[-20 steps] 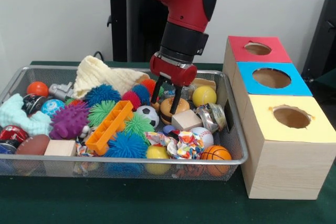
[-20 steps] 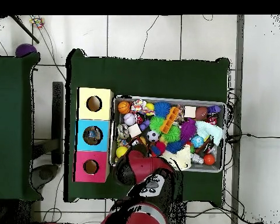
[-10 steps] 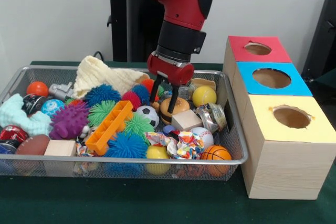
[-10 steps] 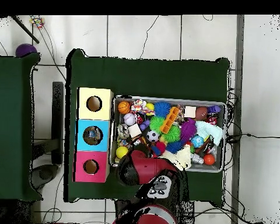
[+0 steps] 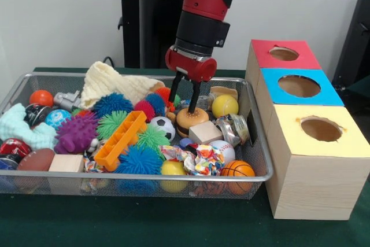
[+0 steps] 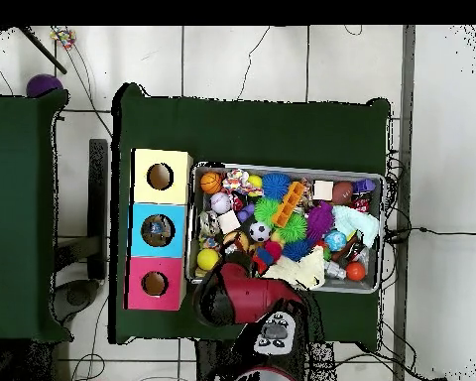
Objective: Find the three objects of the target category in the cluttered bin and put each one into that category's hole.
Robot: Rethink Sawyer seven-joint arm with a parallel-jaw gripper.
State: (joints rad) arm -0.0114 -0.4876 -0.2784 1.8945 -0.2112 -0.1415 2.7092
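Observation:
My gripper [image 5: 183, 102] hangs open in the front view, just above a toy hamburger [image 5: 191, 119] in the back right part of the wire bin [image 5: 173, 176]. Nothing is between its fingers [image 5: 173, 95]. Close by lie a yellow ball [image 5: 224, 106], a small soccer ball [image 5: 165, 125], a wooden cube [image 5: 205, 132], a baseball [image 5: 223, 149] and a basketball [image 5: 237, 170]. In the overhead view the red arm [image 6: 244, 295] covers the gripper at the bin's lower left edge.
Three boxes with round holes stand beside the bin: red [image 5: 263, 55], blue [image 5: 330, 94], yellow [image 5: 312, 172]. The bin also holds spiky balls [image 5: 139, 159], an orange block [image 5: 120, 139], a cream cloth [image 5: 110, 85], a toy football [image 5: 36, 160] and several other toys.
The gripper has risen a little, from straddling the hamburger to just above it. The hamburger stays in the bin.

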